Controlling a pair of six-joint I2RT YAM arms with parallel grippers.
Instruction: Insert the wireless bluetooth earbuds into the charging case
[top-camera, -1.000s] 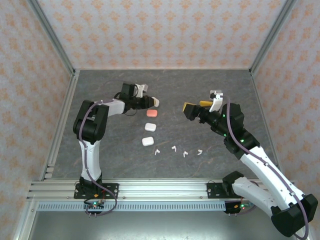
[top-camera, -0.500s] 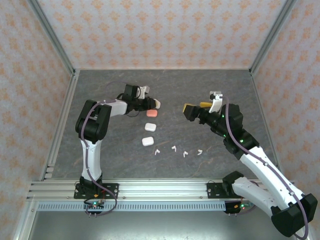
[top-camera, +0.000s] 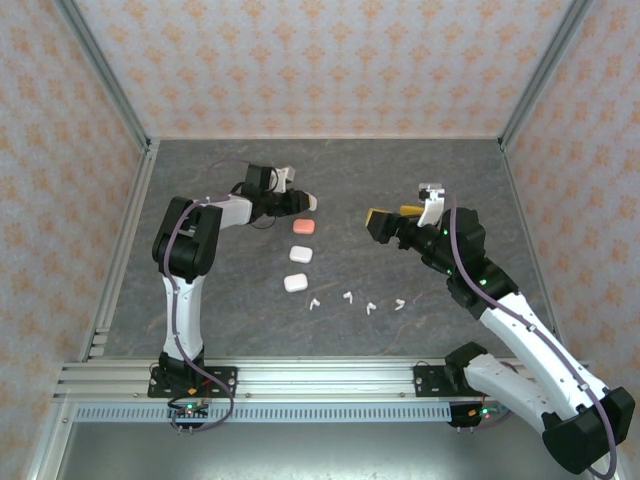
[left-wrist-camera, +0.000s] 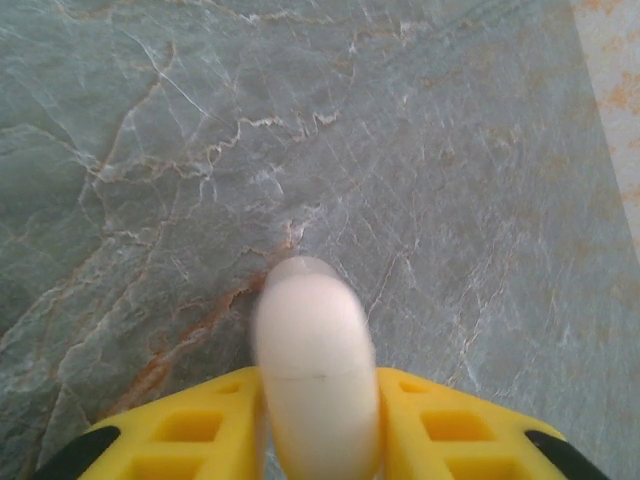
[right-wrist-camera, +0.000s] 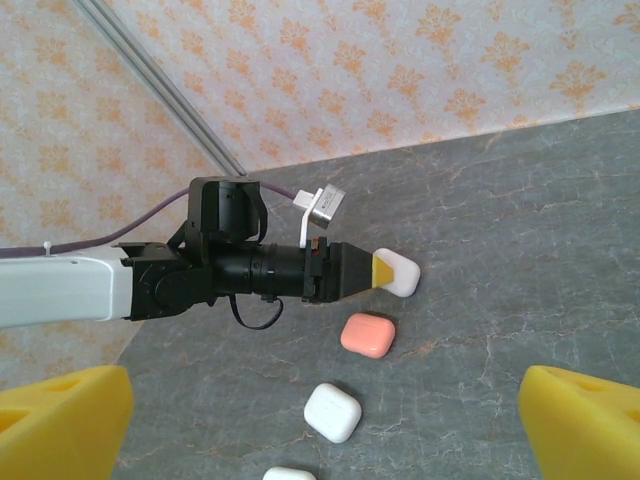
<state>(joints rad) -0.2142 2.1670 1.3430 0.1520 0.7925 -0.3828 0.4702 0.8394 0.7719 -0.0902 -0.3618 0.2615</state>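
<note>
The left tool is opening around a closed white case. Its yellow fingers are loosening from the case's two sides, and the rounded end of the case sticks out past their tips over the grey marbled tabletop. Whether the case touches that surface cannot be told. From this tool back toward the arm bases, a salmon case lies near it. Two more white cases follow in a line, each farther from the tool than the last. The right tool hangs off to the side of the left tool with open tabletop between them. It faces the left tool with its yellow fingers spread wide and nothing in them. The earbuds, four small white ones, lie in a loose row on the tabletop. They are well apart from both tools on the base side, beyond the last white case, and none is in any case.
</note>
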